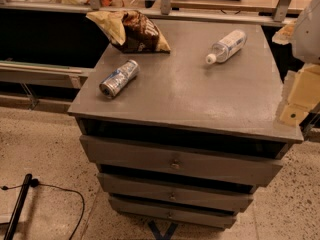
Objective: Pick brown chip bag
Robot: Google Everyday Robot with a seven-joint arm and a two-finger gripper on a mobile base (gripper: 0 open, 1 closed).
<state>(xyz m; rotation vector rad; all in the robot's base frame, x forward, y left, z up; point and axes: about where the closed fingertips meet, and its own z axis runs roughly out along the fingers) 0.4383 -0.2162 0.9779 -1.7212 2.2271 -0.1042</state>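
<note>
Your gripper (296, 103) hangs just off the bench's (200, 101) right edge, toward the front right corner; you cannot tell whether it is released or clenched. Your brown chip bag (131, 30) lies crumpled at the back left corner. A silver-blue can (119, 78) lies on its side in front of it, apart, near the left edge. A clear bottle (226, 46) lies toward the back right corner.

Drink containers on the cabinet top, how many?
2: can lying front-left, bottle lying back-right, both apart from the brown chip bag at back-left. Gripper beside the cabinet's right edge.
</note>
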